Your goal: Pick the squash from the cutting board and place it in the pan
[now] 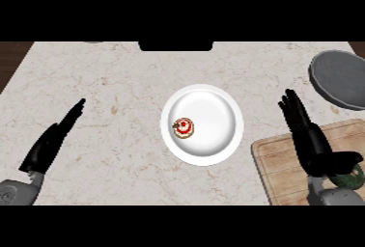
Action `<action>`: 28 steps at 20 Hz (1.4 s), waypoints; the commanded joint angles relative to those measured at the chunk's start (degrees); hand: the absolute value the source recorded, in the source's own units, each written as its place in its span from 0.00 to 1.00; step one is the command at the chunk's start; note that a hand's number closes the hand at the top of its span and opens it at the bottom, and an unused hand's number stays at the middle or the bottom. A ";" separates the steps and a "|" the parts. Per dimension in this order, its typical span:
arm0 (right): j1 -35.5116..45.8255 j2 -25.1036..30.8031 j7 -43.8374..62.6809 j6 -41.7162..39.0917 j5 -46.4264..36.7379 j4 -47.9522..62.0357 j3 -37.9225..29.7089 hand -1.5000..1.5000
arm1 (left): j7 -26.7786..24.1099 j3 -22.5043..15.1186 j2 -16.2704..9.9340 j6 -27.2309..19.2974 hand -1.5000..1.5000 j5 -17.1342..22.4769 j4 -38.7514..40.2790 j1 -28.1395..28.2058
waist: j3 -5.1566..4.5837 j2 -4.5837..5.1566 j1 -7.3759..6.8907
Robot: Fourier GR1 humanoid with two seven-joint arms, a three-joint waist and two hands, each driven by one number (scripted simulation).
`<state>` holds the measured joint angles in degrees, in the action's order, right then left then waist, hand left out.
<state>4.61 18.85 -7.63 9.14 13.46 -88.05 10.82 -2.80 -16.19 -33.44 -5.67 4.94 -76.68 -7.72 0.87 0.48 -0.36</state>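
So from the head view we're looking straight down at a pale marbled surface (107, 87). Dead centre there's a white plate (214, 103), and on its left part sits a small round pastry thing (184, 128) with red and white on top, can't really say more than that.

Over at the right we've got the wooden cutting board (285, 159), running off the lower right corner. The squash (351, 179) is on it, a dark green mottled thing right at the edge of the view, and we only see a bit of it because the right robot hand (314, 144) is in front of it. That robot hand lies over the board with its fingers stretched out straight, pointing up the view, thumb sticking out toward the squash. It's just beside the squash, maybe touching, honestly we can't tell. It isn't wrapped around anything.

The pan (342, 77) is up at the top right, dark grey and round, partly cut off by the edge, well apart from the squash.

The left robot hand (53, 140) is at the lower left, fingers straight, holding nothing, just resting above the bare surface.
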 commanded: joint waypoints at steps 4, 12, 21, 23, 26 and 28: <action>5.87 14.71 2.62 -5.40 -8.89 -0.19 -1.10 1.00 | 3.17 0.27 10.10 1.39 0.50 9.31 -4.37 1.45 | -1.06 -0.78 -0.52; 1.76 25.67 -12.70 6.20 -25.66 -0.11 -7.28 0.00 | 8.28 1.24 17.23 2.22 0.50 18.69 -7.57 3.27 | -0.82 -0.85 1.30; -1.00 40.69 7.18 -7.78 -43.79 -4.29 3.54 0.00 | 9.12 0.05 19.23 0.50 0.50 16.83 -7.77 2.71 | -1.38 -0.57 0.49; -2.22 44.10 12.09 -11.55 -49.04 -4.45 6.64 0.00 | 9.17 0.30 18.42 1.48 0.50 17.18 -8.15 2.81 | -1.45 -0.56 0.22; 1.01 46.06 23.30 -21.12 -52.50 -7.97 10.25 0.00 | 11.29 0.74 17.81 1.90 0.50 17.83 -8.69 1.04 | -1.46 -0.33 -1.37; 2.08 44.88 30.57 -26.82 -54.73 -12.13 13.83 0.00 | 10.79 -0.54 19.52 0.71 0.50 16.74 -8.93 0.68 | -1.43 -0.37 -1.58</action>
<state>4.79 62.46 11.08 -8.27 -36.34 -95.92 19.48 7.77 -16.02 -14.84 -4.63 22.14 -85.44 -6.14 -0.53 -0.08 -0.90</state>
